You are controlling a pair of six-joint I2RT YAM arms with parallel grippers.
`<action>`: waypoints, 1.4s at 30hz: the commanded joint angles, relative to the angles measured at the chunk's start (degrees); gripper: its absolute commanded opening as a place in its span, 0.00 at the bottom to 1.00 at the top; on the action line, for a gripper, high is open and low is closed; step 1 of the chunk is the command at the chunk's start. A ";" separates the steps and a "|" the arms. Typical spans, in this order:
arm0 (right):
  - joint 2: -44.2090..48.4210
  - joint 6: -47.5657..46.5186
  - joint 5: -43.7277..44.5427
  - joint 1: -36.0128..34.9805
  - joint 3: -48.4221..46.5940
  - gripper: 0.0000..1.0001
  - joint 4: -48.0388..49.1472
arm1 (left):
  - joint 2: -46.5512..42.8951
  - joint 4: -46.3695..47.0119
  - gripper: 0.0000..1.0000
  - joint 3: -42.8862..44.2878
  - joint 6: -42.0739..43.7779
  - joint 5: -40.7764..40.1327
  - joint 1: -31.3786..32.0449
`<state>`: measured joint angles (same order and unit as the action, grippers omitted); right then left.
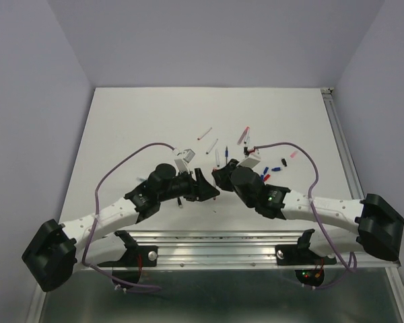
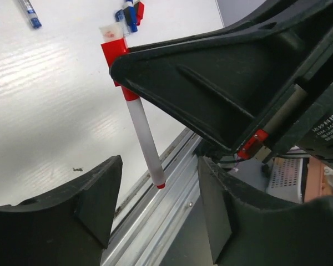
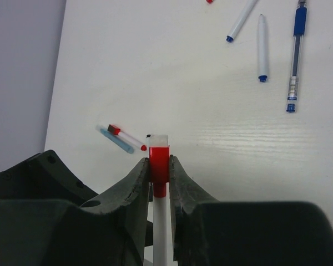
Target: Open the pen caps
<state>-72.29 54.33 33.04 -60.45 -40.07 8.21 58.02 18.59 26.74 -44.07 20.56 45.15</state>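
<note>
From above, a white table [image 1: 135,128] is seen, with pale purple-grey walls [image 1: 27,101] on three sides. A silver rail [image 1: 215,240] is laid along the near edge. The two arms are bent in so that the left gripper [image 1: 205,187] and the right gripper [image 1: 223,176] meet near the middle of the table. Loose pens [image 1: 216,144] and small loose caps [image 1: 276,169] are scattered just behind them.

In the left wrist view, the left gripper's jaws are held wide apart. A white pen barrel [image 2: 144,133] is seen between them and is touched by neither. The red pen cap [image 2: 114,52] is at the barrel's far end, pinched by the right gripper. The shiny white table top and the rail are seen below.

In the right wrist view, the right gripper is closed tight on the red pen cap, which is on its pen. A blue pen [image 3: 296,50] and two white pens [image 3: 261,47] are lying on the table beyond. A strip of purple wall is seen at the left.
</note>
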 commanded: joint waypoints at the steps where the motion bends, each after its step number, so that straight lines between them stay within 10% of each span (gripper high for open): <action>1: 3.56 2.89 0.63 -0.20 2.63 0.15 5.94 | 1.57 4.70 0.64 3.40 1.10 -0.08 0.73; 11: 8.04 4.38 -6.40 -0.29 6.41 0.15 10.68 | 4.29 4.70 0.53 5.77 1.53 -2.19 1.00; 19: 8.22 4.65 -5.62 -0.20 7.47 0.20 11.83 | 4.91 4.35 0.00 6.66 1.45 -1.75 1.08; 30: 3.92 1.05 -4.21 -0.20 4.40 0.30 12.09 | 3.77 4.09 0.00 5.78 0.83 -1.84 1.70; 42: -3.72 -3.95 -1.22 9.89 -4.29 0.03 10.51 | -0.18 3.03 0.00 -1.76 -7.06 -3.50 7.40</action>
<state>-72.47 54.76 26.06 -58.33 -37.63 17.10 62.13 20.34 28.95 -45.80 11.64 47.03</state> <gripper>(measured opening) 0.218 0.140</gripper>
